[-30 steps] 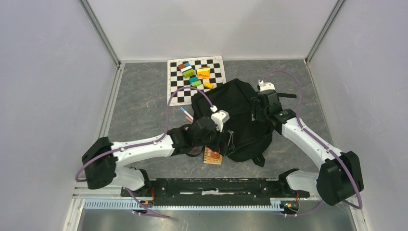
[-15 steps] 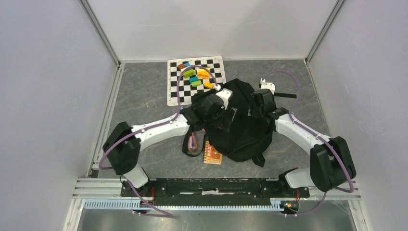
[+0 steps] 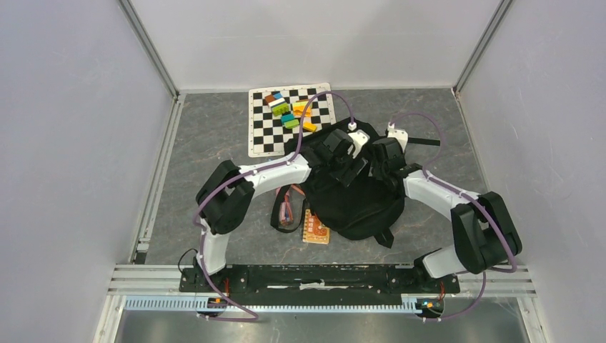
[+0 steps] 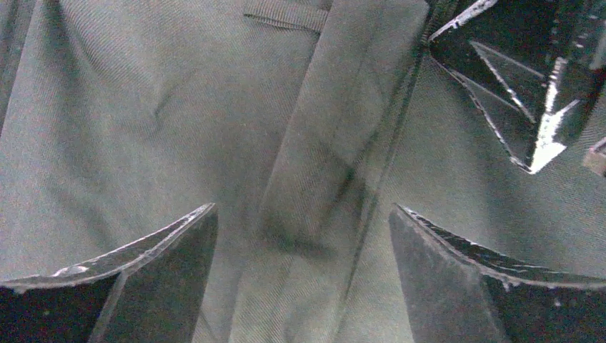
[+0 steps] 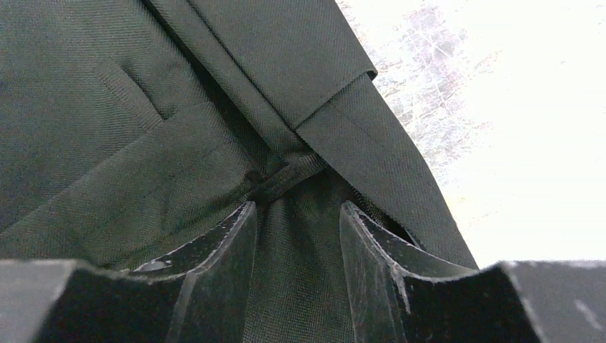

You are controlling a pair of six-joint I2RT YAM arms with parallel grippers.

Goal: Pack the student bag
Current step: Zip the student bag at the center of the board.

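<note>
The student bag (image 3: 357,204), a soft black backpack, lies in the middle of the table. My left gripper (image 3: 349,170) hovers open over its upper part. In the left wrist view the jaws (image 4: 301,214) stand wide apart over a fold of the bag's fabric (image 4: 143,107), with nothing between them. My right gripper (image 3: 382,163) is at the bag's upper right. In the right wrist view its jaws (image 5: 296,207) are part open over a ridge of the bag's fabric (image 5: 107,86) just below a small loop. The right gripper's fingers (image 4: 522,93) show at the left wrist view's top right.
An orange notebook (image 3: 315,230) lies against the bag's front left edge. A black strap loop with a reddish item (image 3: 286,211) lies left of it. A checkered mat (image 3: 266,132) with several coloured blocks (image 3: 289,109) lies behind the bag. Grey walls enclose the table.
My left arm has swung from the bag's front left, near the notebook, up and right over the bag's top. The strap loop is now uncovered. My right gripper moved down.
</note>
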